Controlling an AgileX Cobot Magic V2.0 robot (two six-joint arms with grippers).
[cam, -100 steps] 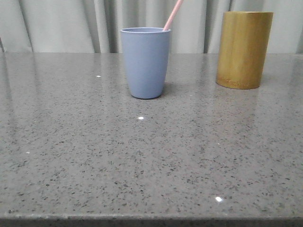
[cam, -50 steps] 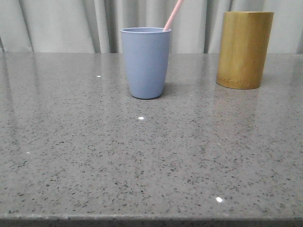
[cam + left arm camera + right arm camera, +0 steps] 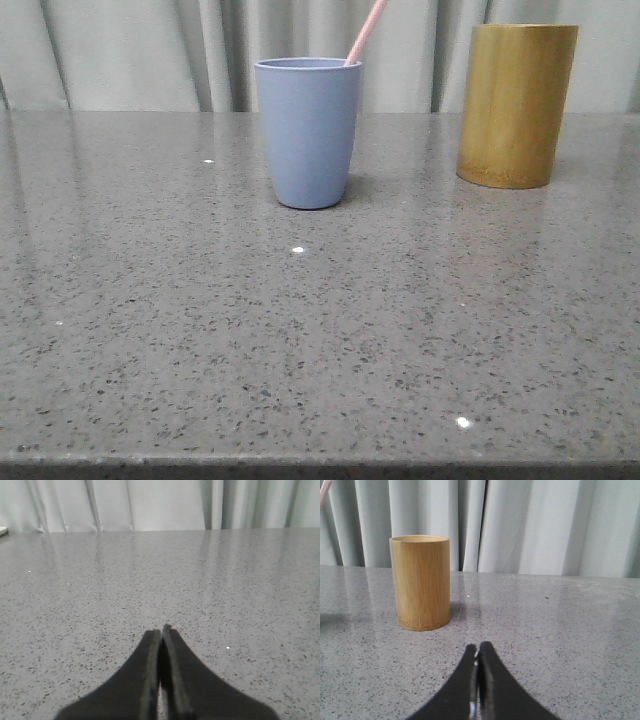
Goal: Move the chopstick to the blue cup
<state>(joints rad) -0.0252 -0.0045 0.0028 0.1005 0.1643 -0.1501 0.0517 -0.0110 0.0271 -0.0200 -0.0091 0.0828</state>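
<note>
Seen from the front, the chopstick [image 3: 365, 32] stands in the blue cup [image 3: 307, 132] on the counter [image 3: 320, 330], leaning up to the right, left of the bamboo holder [image 3: 515, 105]. Over bare counter, the left gripper [image 3: 161, 630] has its fingers pressed together, holding nothing. The right gripper [image 3: 478, 649], likewise closed and empty, faces the holder [image 3: 420, 582], so it seems the nearer arm.

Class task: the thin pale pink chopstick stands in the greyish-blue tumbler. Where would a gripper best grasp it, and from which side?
Probably the bare stretch of the thin pale pink chopstick above the greyish-blue tumbler's rim, approached from above, since its lower part sits inside and it leans up to the right.
</note>
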